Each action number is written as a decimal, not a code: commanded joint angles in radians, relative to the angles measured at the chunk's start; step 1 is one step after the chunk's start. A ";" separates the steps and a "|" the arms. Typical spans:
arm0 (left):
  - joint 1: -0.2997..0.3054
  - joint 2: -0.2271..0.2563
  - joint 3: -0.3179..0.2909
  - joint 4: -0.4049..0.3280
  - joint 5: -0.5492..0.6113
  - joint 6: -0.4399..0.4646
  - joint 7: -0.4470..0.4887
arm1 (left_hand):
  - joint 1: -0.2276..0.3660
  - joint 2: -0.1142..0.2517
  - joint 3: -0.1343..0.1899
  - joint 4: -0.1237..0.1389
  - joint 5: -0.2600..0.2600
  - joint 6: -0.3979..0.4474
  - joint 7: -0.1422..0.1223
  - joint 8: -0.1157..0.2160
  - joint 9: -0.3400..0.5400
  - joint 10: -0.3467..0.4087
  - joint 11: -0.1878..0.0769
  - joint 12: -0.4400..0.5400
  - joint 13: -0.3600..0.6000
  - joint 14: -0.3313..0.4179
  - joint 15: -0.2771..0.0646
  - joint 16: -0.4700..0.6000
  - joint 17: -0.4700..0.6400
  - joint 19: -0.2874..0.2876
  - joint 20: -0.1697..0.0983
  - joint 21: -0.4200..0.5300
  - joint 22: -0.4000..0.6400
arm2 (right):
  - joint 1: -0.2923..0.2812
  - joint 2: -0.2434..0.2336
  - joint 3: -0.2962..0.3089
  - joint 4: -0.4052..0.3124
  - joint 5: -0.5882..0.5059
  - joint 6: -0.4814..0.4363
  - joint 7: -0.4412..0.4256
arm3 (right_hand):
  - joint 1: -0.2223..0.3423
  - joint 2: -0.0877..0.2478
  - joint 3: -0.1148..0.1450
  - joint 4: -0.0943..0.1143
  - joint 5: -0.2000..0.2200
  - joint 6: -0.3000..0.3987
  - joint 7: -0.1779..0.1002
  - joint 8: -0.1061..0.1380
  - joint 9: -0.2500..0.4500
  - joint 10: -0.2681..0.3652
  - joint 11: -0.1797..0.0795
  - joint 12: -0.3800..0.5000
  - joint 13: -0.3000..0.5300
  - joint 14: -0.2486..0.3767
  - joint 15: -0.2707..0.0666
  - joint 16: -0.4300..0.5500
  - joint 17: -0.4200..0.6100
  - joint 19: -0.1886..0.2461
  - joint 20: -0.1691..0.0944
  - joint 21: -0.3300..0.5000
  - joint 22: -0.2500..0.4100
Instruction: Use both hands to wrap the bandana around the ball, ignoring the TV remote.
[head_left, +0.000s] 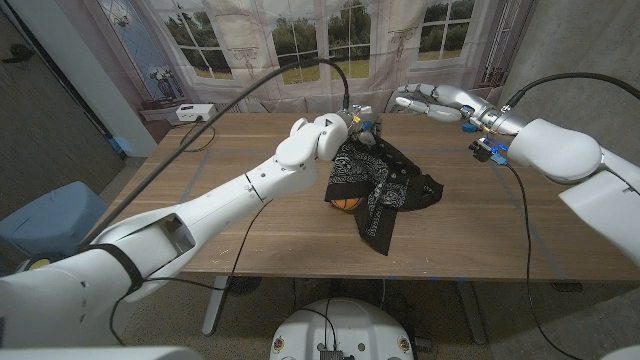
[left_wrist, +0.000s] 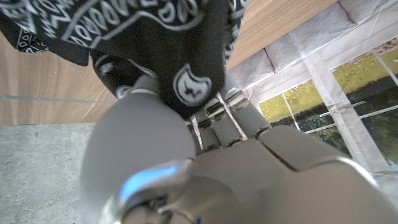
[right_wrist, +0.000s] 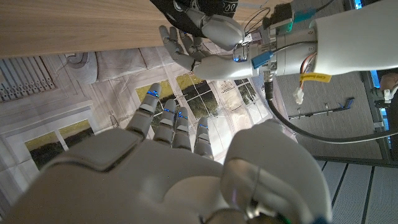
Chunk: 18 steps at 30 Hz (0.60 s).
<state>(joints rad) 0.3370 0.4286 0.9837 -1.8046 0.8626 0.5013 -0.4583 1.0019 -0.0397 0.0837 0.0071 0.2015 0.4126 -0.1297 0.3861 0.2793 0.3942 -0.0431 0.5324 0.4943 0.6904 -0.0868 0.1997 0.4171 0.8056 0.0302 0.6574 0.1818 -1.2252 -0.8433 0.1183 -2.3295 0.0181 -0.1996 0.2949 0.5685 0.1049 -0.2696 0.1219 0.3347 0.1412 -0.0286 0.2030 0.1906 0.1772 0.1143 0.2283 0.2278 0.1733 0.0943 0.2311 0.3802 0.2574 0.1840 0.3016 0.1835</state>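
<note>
Bandana (head_left: 380, 185) is gripped and lifted by left hand (head_left: 358, 128), draped below it over orange ball (head_left: 345, 205) for wrapping; right hand (head_left: 428, 101) is raised beside it, fingers spread, holding nothing.

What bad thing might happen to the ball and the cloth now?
1. The left hand holds the bandana up, and only part of it drapes the orange ball. Lifting further might pull the cloth off.
2. The ball peeks out uncovered and nothing steadies it, so a tug could roll it away.
3. The right hand hangs open, apart from the cloth, so the loose end may slip.
</note>
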 joint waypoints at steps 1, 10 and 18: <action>-0.268 -0.022 0.105 0.057 -0.078 -0.030 -0.585 | -0.096 -0.068 -0.068 0.029 0.049 -0.148 -0.009 -0.092 -0.029 -0.124 0.038 -0.104 -0.041 -0.181 0.038 -0.018 -0.056 -0.190 0.136 -0.100 -0.001 | -0.017 0.011 0.010 -0.014 -0.013 0.005 -0.008 | -0.006 0.000 -0.010 0.002 -0.002 0.002 -0.002 -0.001 0.003 0.006 -0.002 -0.002 0.002 0.006 -0.001 0.003 -0.001 0.005 0.001 -0.004 0.005; -0.326 -0.027 0.057 0.094 -0.283 -0.090 -0.701 | -0.146 -0.107 -0.134 0.050 0.102 -0.220 -0.015 -0.141 -0.046 -0.184 0.047 -0.167 -0.068 -0.291 0.098 -0.015 -0.094 -0.290 0.185 -0.173 -0.001 | -0.046 0.030 0.036 -0.026 -0.021 0.013 -0.008 | -0.010 -0.002 -0.013 0.003 -0.003 -0.001 -0.002 -0.002 0.003 0.003 -0.002 -0.004 0.001 0.007 -0.001 0.002 -0.002 0.007 0.002 -0.005 0.005; -0.369 0.000 0.076 0.033 -0.336 -0.075 -0.744 | -0.132 -0.078 -0.158 0.052 0.156 -0.144 -0.069 -0.124 -0.053 -0.167 0.039 -0.186 -0.084 -0.349 0.125 -0.005 -0.123 -0.318 0.185 -0.214 0.000 | -0.062 0.042 0.050 -0.035 -0.022 0.016 0.008 | -0.014 -0.004 -0.017 0.004 -0.003 0.000 -0.002 -0.002 0.003 0.002 -0.003 -0.005 0.001 0.007 0.000 0.002 -0.004 0.008 0.001 -0.006 0.005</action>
<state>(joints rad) 0.0459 0.4103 1.0450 -1.7339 0.6288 0.4261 -1.0143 0.8554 -0.1418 -0.0696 0.0621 0.3455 0.2420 -0.1842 0.2536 0.2237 0.2158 -0.0025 0.3507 0.4124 0.3552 0.0326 0.1889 0.2984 0.4905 0.2143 0.4488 0.1795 -1.2641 -0.8169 0.1490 -2.3528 0.0014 -0.1889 0.2890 0.5564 0.1029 -0.2775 0.1280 0.3328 0.1412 -0.0286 0.2031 0.1907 0.1771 0.1144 0.2283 0.2279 0.1732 0.0944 0.2311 0.3756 0.2574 0.1841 0.2974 0.1835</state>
